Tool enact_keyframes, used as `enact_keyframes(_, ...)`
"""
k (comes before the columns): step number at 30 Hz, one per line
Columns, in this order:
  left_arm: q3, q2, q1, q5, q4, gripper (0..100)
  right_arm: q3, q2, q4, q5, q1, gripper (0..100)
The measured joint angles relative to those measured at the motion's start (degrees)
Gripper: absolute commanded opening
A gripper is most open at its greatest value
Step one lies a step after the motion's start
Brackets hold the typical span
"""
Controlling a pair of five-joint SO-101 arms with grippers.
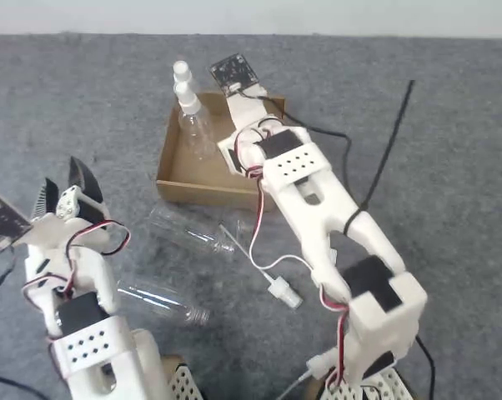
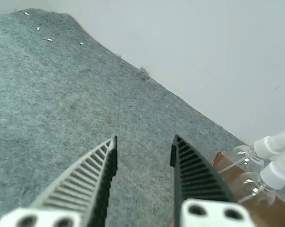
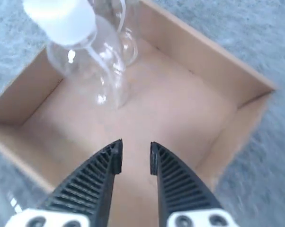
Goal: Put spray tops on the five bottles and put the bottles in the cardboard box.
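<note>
Capping is looking partway done. Left pincer [image 2: 145, 139] is sitting partly open, empty. Three bare bottles [image 1: 184, 232] are lying on the worktop [image 1: 451, 167]; two capped bottles [image 1: 191, 117] are standing in the cardboard box [image 1: 173, 178]. Spray top [image 1: 284, 293] is probably needing a grab next. Right pincer [image 3: 134, 150] is hanging over the box, narrow, empty.

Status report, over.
Left gripper open. Right gripper open over brown cardboard box. Two capped clear plastic bottles inside; three bare ones, white spray top on grey carpet.
</note>
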Motion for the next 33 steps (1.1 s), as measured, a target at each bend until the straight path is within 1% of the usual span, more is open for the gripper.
enact_keyframes(9,1.1,0.0,0.0,0.0,0.0,18,0.0,-11.9,18.5,0.2,0.4,4.8)
enact_keyframes(17,1.1,0.0,0.0,0.0,0.0,18,0.0,-18.6,33.1,0.2,3.7,5.0)
enact_keyframes(19,1.1,0.0,0.0,0.0,0.0,18,0.0,-20.0,36.4,0.2,4.3,7.6)
enact_keyframes(21,1.1,0.0,0.0,0.0,0.0,18,0.0,-21.2,39.7,0.2,4.8,12.7)
enact_keyframes(24,1.1,0.0,0.0,0.0,0.0,18,0.0,-21.8,45.5,3.1,4.9,19.7)
enact_keyframes(28,1.1,0.0,0.0,0.0,0.0,18,0.0,-21.8,52.0,8.3,5.1,23.9)
enact_keyframes(33,1.1,0.0,0.0,0.0,0.0,18,1.3,-21.8,52.8,14.1,5.2,26.2)
